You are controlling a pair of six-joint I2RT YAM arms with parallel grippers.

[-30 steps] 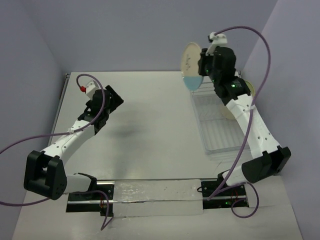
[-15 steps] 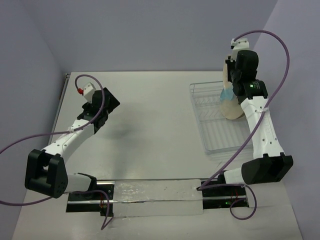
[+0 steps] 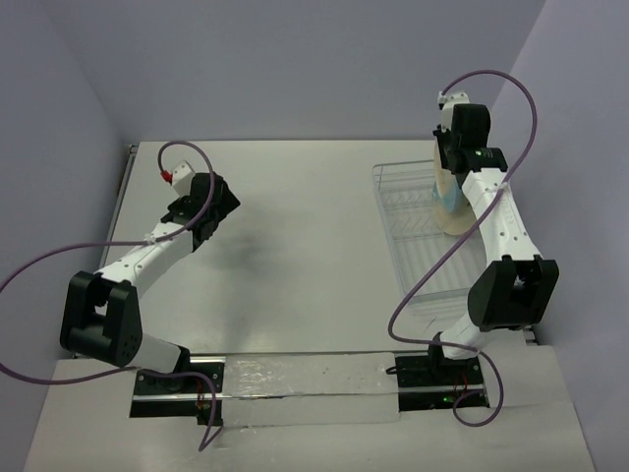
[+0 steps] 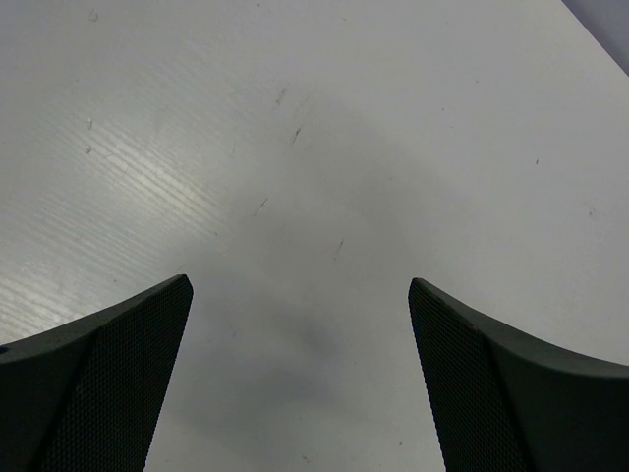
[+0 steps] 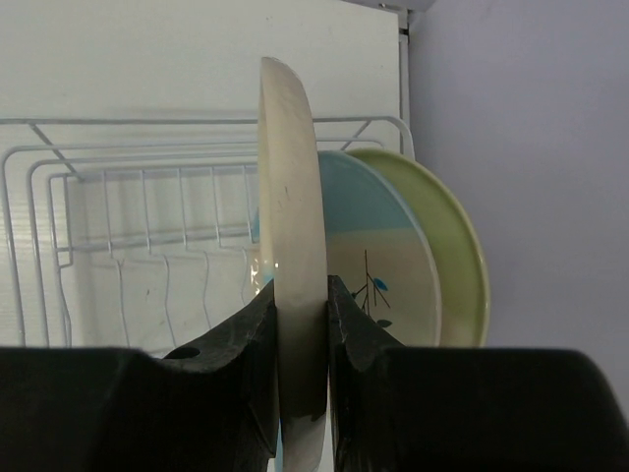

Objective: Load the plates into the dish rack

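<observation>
One plate [image 5: 292, 246] | upright, pinched between right jaws | dish rack [image 5: 128, 211] behind

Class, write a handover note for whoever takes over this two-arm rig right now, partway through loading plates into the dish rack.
The left gripper is open and empty, over bare table.
The right gripper is shut on the held plate, gripping its rim, with the plate upright and edge-on over the dish rack.
The blue plate and green plate stand on edge beside it, toward the rack's right side.
Done: two plates loaded.
Left: seat the held plate, release, withdraw. Whether its lower edge already rests in the rack is not visible.
</observation>
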